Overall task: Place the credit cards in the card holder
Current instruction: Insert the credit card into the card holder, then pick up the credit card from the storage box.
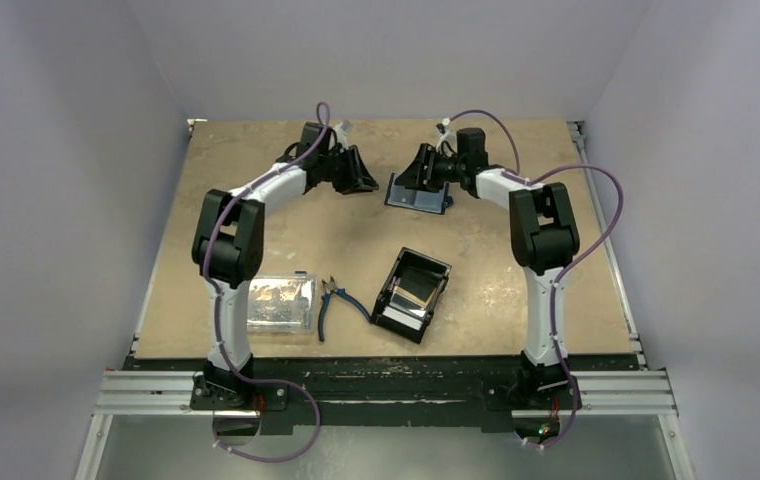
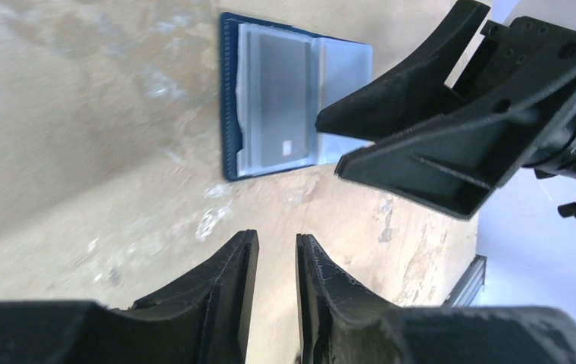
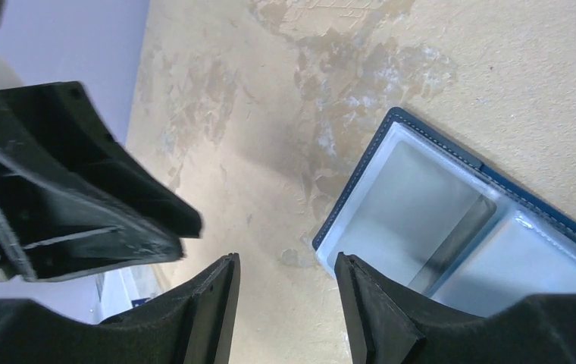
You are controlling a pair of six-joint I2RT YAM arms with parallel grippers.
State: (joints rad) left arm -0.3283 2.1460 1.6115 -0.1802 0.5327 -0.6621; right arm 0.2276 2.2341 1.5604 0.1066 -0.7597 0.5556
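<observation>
The card holder (image 1: 426, 203) lies open and flat at the back of the table, navy with clear pockets. In the left wrist view the card holder (image 2: 232, 91) has a grey credit card (image 2: 277, 98) tucked in one pocket. My left gripper (image 1: 364, 178) hovers just left of it, its jaws (image 2: 276, 243) a narrow gap apart with nothing between them. From the holder's right, my right gripper (image 1: 419, 172) reaches over its back left part, open (image 3: 285, 265) and empty. The holder's pale pockets (image 3: 421, 205) show beside the right fingers. More pale cards (image 1: 411, 292) lie in the black tray.
The black open-topped tray (image 1: 396, 318) sits mid-table in front of the holder. A clear plastic box (image 1: 278, 303) and blue-handled pliers (image 1: 334, 303) lie to its left. The two grippers face each other closely; the right one's fingers (image 2: 421, 163) show at the upper right of the left wrist view.
</observation>
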